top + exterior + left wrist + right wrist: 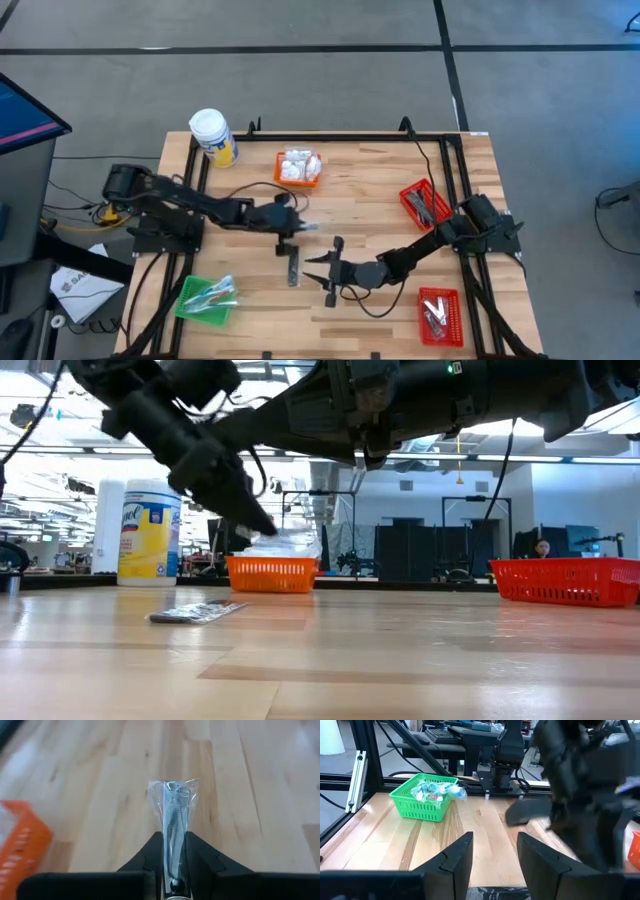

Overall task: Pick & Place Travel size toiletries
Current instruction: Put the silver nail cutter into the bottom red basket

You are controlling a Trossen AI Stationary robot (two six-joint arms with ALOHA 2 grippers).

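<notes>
A: Nearest item?
B: A silvery nail clipper in clear wrap [173,815] — clenched between the left gripper [172,865] fingers, held above the table [380,180], near the orange basket [298,168] of white packets.
A: Right gripper [494,851]?
B: Fingers parted, nothing between them, low over the boards; a dark sachet [291,265] lies near its fingertips.

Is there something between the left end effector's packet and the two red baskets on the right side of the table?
Yes. The left end effector holds a clear-wrapped silvery item, and the right end effector with its arm lies between it and the red baskets.
</notes>
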